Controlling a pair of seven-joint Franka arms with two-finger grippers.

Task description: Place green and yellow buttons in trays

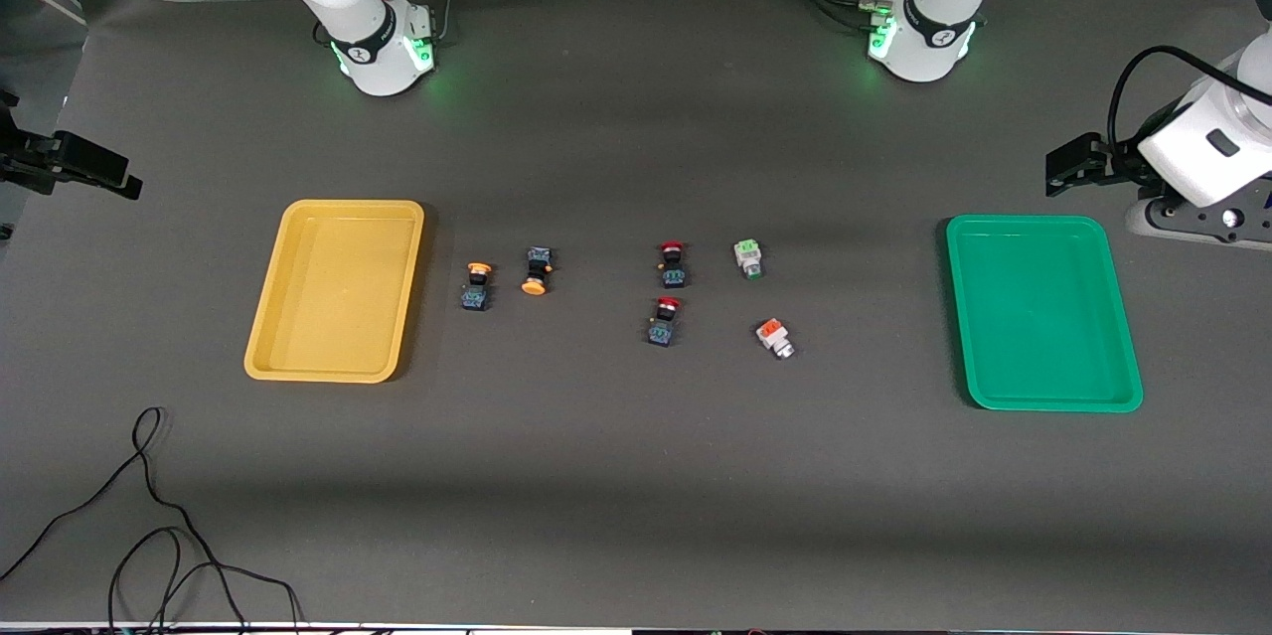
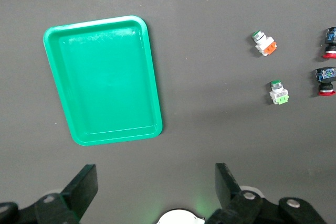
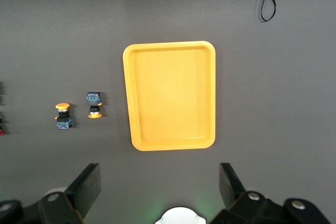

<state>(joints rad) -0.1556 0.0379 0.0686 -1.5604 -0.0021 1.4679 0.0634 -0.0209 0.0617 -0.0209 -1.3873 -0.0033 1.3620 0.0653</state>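
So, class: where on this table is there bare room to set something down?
Both trays, yellow tray and green tray, hold nothing. Bare cloth lies nearer the camera than the switches, up to the black cable. It is crowded between the trays, around the red-capped switches.

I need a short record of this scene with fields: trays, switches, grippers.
yellow tray: empty, toward right arm's end
green tray: empty, toward left arm's end
yellow-capped switches: two, on table beside yellow tray
white switches: two, nearer green tray
red-capped switches: two, mid-table
left gripper: open, empty
right gripper: open, empty
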